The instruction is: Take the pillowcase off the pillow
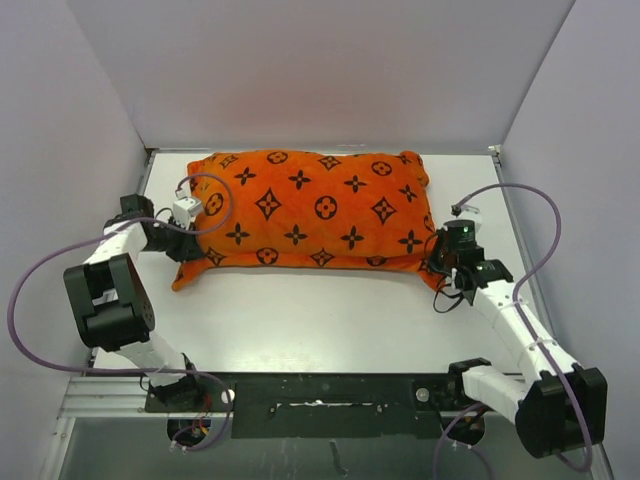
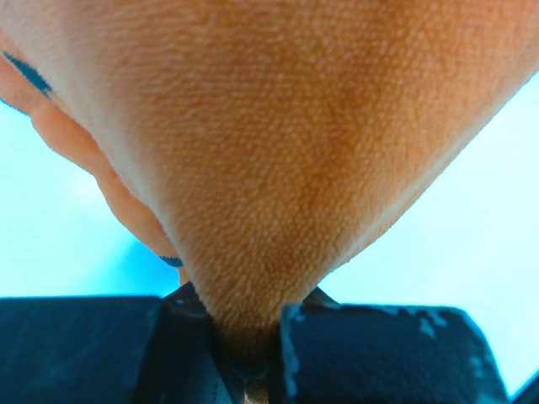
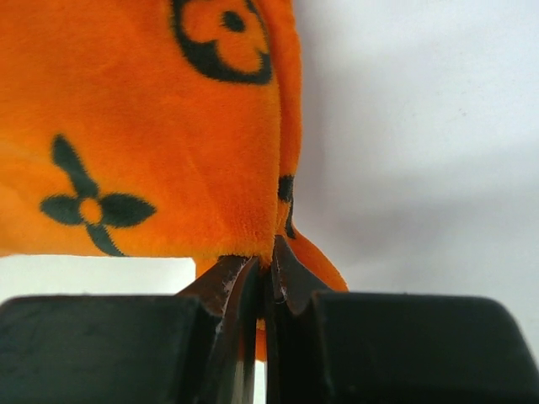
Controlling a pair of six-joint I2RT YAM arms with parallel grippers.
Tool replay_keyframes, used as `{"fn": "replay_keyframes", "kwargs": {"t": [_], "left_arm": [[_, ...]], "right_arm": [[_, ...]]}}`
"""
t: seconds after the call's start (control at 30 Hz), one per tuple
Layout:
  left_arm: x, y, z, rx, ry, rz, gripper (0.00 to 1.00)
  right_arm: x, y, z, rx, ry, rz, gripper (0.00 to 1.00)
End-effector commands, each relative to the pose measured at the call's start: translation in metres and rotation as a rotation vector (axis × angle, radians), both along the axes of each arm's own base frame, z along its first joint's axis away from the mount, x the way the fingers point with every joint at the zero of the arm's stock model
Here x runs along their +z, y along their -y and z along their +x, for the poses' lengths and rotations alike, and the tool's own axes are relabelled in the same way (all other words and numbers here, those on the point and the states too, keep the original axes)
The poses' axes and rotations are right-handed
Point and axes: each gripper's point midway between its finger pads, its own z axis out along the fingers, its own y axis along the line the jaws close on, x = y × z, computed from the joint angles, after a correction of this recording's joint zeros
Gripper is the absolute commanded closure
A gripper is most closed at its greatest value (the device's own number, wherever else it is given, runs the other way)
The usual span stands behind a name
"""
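Both left gripper [image 2: 248,341] and right gripper [image 3: 265,273] jaws pinched pillowcase [image 1: 310,210] corners, grasp apparently done; next likely needed a stripping pull.

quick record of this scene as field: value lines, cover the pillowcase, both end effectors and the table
pillowcase: orange with dark monogram motifs, lying plump and filled on the table
pillow: not visible, no white showing
left end effector: shut, pinching fabric at the pillowcase's near left corner
right end effector: shut, pinching the pillowcase's near right corner
table: white, pillowcase lies toward its far side
task state: pillowcase not yet pulled off
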Motion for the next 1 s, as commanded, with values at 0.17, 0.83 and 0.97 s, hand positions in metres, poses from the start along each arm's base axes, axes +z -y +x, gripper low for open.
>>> {"fn": "replay_keyframes", "kwargs": {"t": [0.17,0.83,0.97], "left_arm": [[0.111,-0.024,-0.085,0.044,0.018,-0.141,1.00],[0.325,0.045,-0.158,-0.052,0.500,-0.023,1.00],[0.357,0.059,-0.151,-0.090,0.542,-0.063,1.00]], "right_arm": [[0.043,-0.008,-0.070,-0.002,0.084,-0.022,1.00],[0.263,0.028,-0.136,-0.043,0.515,0.093,1.00],[0.275,0.027,-0.119,-0.064,0.509,0.069,1.00]]}}
